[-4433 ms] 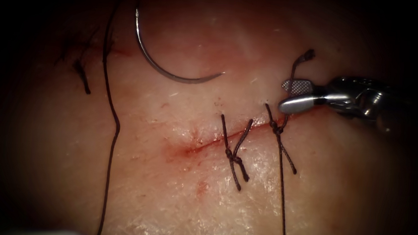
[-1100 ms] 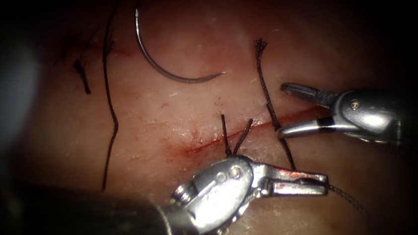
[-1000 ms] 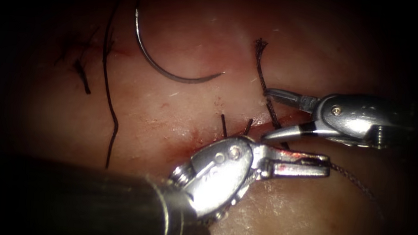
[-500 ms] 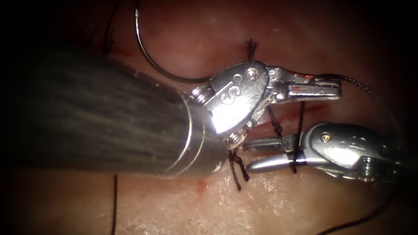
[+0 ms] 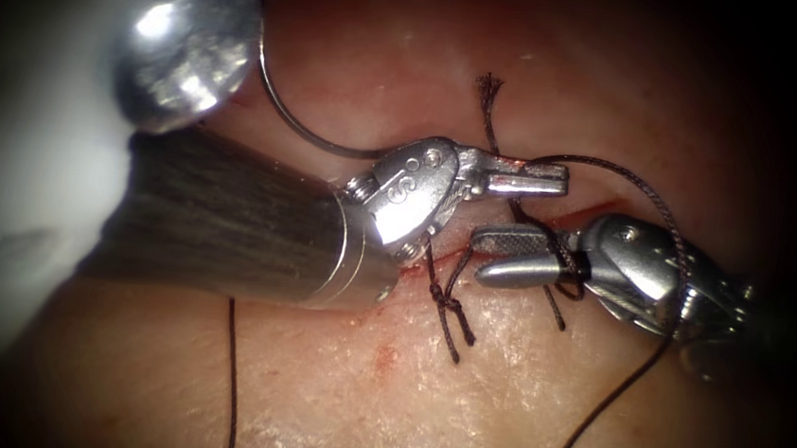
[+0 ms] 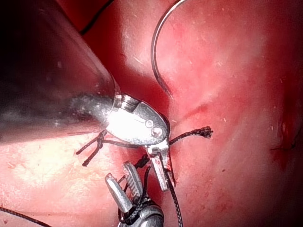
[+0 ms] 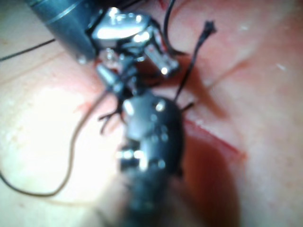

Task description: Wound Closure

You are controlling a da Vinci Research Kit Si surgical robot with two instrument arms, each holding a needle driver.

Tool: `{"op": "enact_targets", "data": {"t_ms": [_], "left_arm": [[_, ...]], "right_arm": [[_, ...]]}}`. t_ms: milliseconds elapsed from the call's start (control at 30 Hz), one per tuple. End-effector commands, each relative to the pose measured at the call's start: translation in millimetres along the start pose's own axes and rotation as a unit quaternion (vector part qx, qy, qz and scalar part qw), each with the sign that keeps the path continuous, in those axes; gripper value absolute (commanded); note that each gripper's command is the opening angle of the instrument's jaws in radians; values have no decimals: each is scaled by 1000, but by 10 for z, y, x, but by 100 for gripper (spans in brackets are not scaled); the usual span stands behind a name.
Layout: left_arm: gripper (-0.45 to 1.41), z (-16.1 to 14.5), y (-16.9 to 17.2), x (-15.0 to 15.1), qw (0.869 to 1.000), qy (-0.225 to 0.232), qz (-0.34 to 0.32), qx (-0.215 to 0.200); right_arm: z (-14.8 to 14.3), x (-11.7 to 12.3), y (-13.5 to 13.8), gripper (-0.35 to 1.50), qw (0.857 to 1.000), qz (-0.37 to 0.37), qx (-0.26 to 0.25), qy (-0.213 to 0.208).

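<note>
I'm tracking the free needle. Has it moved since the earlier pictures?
No. The needle lies on the tissue left of the frayed thread end, as before; neither tool holds it.

The left tool (image 5: 554, 178) reaches in from the left with its fingers (image 5: 516, 179) closed on the thread (image 5: 652, 196), while the right tool (image 5: 486, 255), just below it, holds its fingers (image 5: 513, 272) slightly parted, thread looped around them.

White blurred mass (image 5: 9, 222) along left edge (unidentifiable).
</note>
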State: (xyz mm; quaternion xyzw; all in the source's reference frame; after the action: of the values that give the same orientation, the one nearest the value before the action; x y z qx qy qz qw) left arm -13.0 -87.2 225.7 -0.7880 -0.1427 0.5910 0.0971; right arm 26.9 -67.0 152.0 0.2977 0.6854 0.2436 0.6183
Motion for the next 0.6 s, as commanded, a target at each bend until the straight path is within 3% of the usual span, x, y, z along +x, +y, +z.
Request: {"op": "enact_targets", "data": {"t_ms": [33, 233, 333, 467, 600], "left_arm": [[-45, -1, 4, -16, 1000, 7, 2, -1], [-45, -12, 9, -18, 1000, 18, 4, 6], [-45, -10, 17, -14, 1000, 20, 1, 5], [-45, -7, 23, -13, 1000, 24, 1, 9], [-45, -6, 33, -10, 1000, 25, 3, 8]], "right_arm": [[5, -12, -6, 17, 1000, 14, -3, 25], [0, -13, -9, 15, 998, 26, -34, 55], [-5, -11, -6, 14, 992, 42, -52, 102], [-8, -9, -1, 14, 989, 41, -79, 114], [-22, -8, 7, 32, 986, 35, -127, 101]]}}
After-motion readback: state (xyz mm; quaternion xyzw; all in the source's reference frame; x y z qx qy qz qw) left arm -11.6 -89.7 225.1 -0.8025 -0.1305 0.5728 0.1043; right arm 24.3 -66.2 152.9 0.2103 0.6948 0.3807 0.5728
